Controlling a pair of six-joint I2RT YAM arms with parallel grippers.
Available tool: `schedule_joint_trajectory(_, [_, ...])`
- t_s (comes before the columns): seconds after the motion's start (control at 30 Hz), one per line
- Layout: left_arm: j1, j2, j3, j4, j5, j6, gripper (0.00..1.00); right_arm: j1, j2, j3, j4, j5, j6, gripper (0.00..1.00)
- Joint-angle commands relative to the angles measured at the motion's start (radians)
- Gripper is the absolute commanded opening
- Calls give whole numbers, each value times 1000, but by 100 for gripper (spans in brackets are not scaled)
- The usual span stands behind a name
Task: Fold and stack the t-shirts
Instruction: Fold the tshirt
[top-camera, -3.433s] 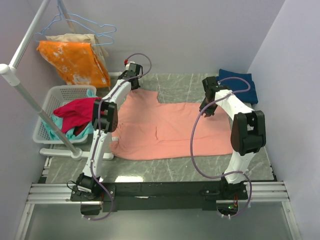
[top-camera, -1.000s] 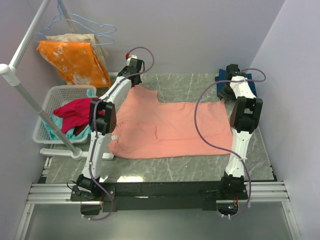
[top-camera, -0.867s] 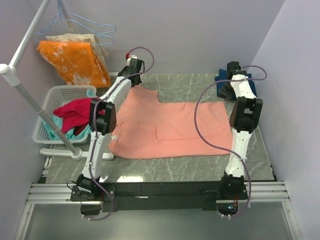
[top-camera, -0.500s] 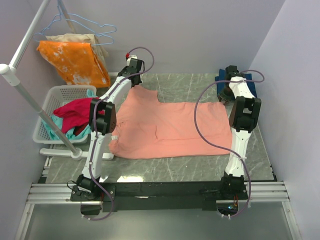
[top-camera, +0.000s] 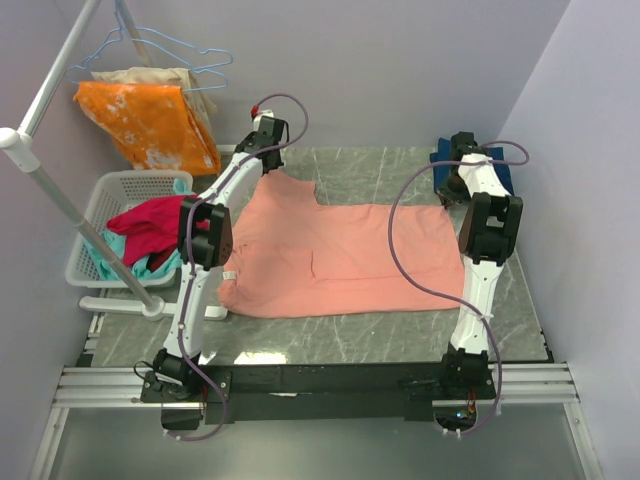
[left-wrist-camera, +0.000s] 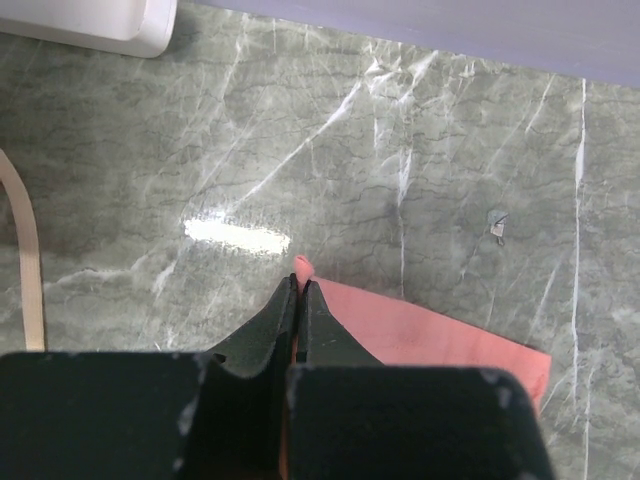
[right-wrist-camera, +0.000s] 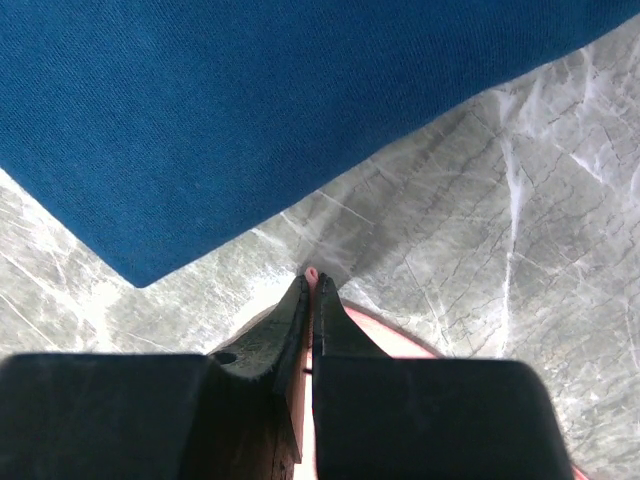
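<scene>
A salmon-pink t-shirt (top-camera: 340, 255) lies spread flat across the marble table. My left gripper (left-wrist-camera: 298, 286) is shut on its far left corner; a pink tip (left-wrist-camera: 302, 266) pokes out past the black fingers. My right gripper (right-wrist-camera: 312, 282) is shut on the shirt's far right corner, with a small pink nub (right-wrist-camera: 312, 272) showing between the tips. A folded dark navy t-shirt (right-wrist-camera: 260, 110) lies just beyond the right gripper, at the table's far right corner (top-camera: 500, 175). In the top view the left gripper (top-camera: 268, 165) and the right gripper (top-camera: 455, 190) sit at the shirt's two far corners.
A white laundry basket (top-camera: 100, 215) holding a magenta-red garment (top-camera: 150, 225) stands left of the table. An orange white-blotched cloth (top-camera: 150, 120) hangs on a rack with hangers (top-camera: 165, 50) at the back left. Walls close in behind and at the right.
The right gripper has closed on the pink shirt's far right corner; a few seconds ago it was away from there. The left arm has lifted a little.
</scene>
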Motion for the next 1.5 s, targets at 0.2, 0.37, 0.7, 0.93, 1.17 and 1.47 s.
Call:
schedule_joint_trajectory(0.2, [-2,-158,-16,36,-67,-23,1,-4,-113,-45,-4,39,6,0])
schedule_joint_trajectory(0.37, [-1,-207,-20,45,-35,-17,1,-6,-182,-81,5,51,12,0])
schedule_joint_trajectory(0.7, [-1,-291,-103,12,-26,-7,1,-6,-330,-192,51,51,19,0])
schedule_joint_trajectory(0.93, [-2,-423,-284,7,-58,1,1,-6,-440,-345,99,36,33,0])
schedule_joint_trajectory(1.17, [-4,-520,-397,-24,-61,-11,1,-4,-573,-538,157,25,55,0])
schedule_joint_trajectory(1.47, [-27,-655,-581,-74,-39,-54,1,-4,-725,-736,168,40,61,0])
